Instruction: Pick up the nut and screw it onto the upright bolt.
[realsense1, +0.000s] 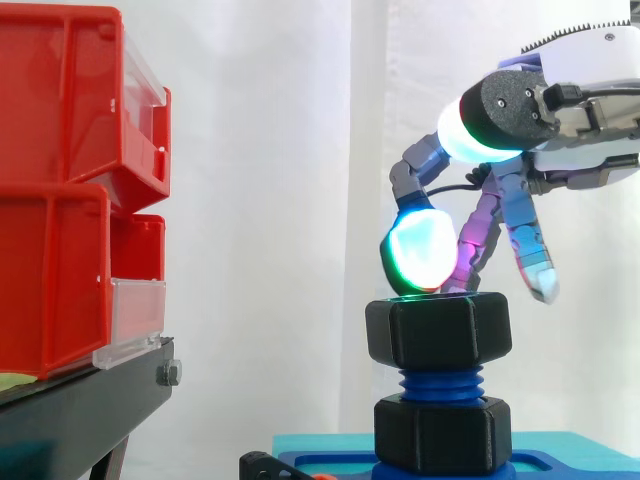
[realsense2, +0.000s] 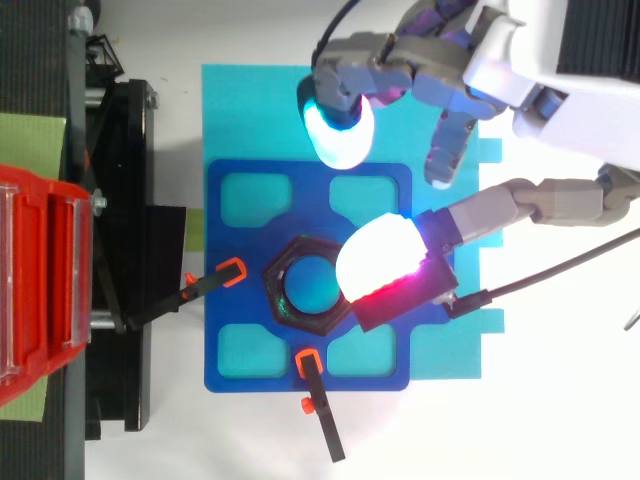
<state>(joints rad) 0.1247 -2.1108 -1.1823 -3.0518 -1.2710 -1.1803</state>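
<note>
– Nut (realsense1: 438, 332) is sitting on top of the upright bolt (realsense1: 440, 383), directly below the hand (realsense2: 520, 60), right?
– Yes; its fingers (realsense1: 420, 250) are standing apart, clamping nothing, both glowing pads clear of the nut. Lifting away from the nut is looking like the next move.

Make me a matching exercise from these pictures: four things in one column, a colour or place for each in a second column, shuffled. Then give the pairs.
Column one
1. upper nut
2. bolt
3. bins
4. hand

Column two
a. red, stacked at the left of the side view
b. just above the bolt's top, reaching in from the right of the side view
c. black, six-sided, sitting at the bolt's top
d. blue, upright, threads showing below the upper nut

Pairs: 1-c, 2-d, 3-a, 4-b
</note>
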